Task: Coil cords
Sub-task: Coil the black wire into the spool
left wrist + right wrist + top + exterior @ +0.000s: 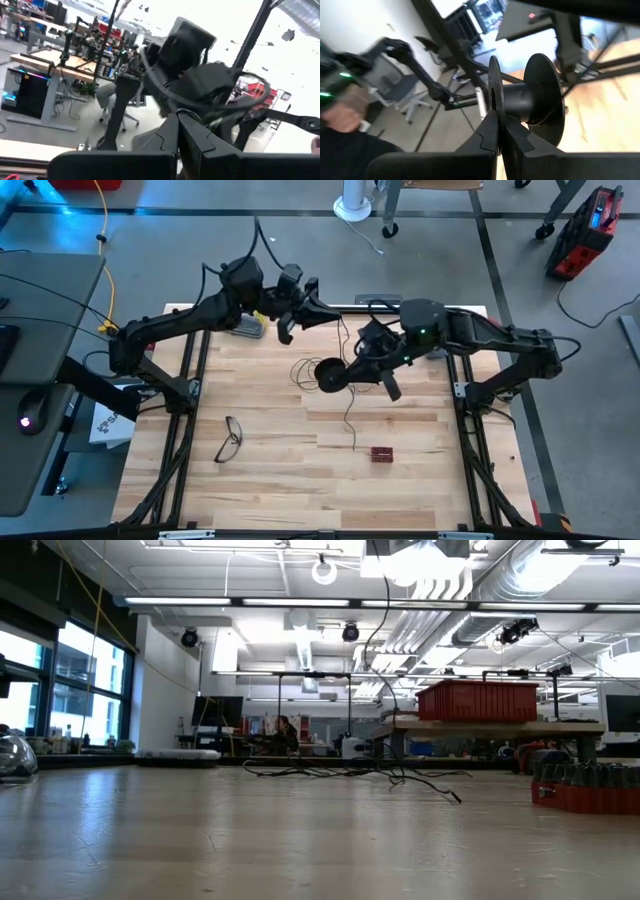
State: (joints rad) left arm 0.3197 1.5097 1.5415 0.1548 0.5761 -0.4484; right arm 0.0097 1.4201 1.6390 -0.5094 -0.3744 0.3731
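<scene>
The cord is a very thin dark wire. Part of it lies in loose loops on the wooden table (300,372) (350,771), and a strand rises off the table (377,640). Its small black reel (328,375) (527,97) hangs above the table's middle with my right gripper (346,372) (499,134) shut on it. My left gripper (336,315) (181,131) is shut, high over the far middle of the table and pointing toward the right arm. A thin strand (345,340) runs from its tips down toward the reel. My left gripper has the cord at its fingertips, where a single strand (342,325) leaves them and hangs toward the reel. The wire is too thin to show in the left wrist view. The fingers reach in about level from the table's left. My right gripper pinches one flange of the reel at its rim (493,107). One finger is on the flange's outer face and the other between the two flanges beside the hub. The fingers come from the table's right, slanting slightly down. The reel is lifted clear of the table.
Black-framed eyeglasses (229,438) lie at the near left of the table. A small red box (382,453) (588,790) sits near the front middle. A thick yellow cable (105,270) hangs beyond the table's left edge.
</scene>
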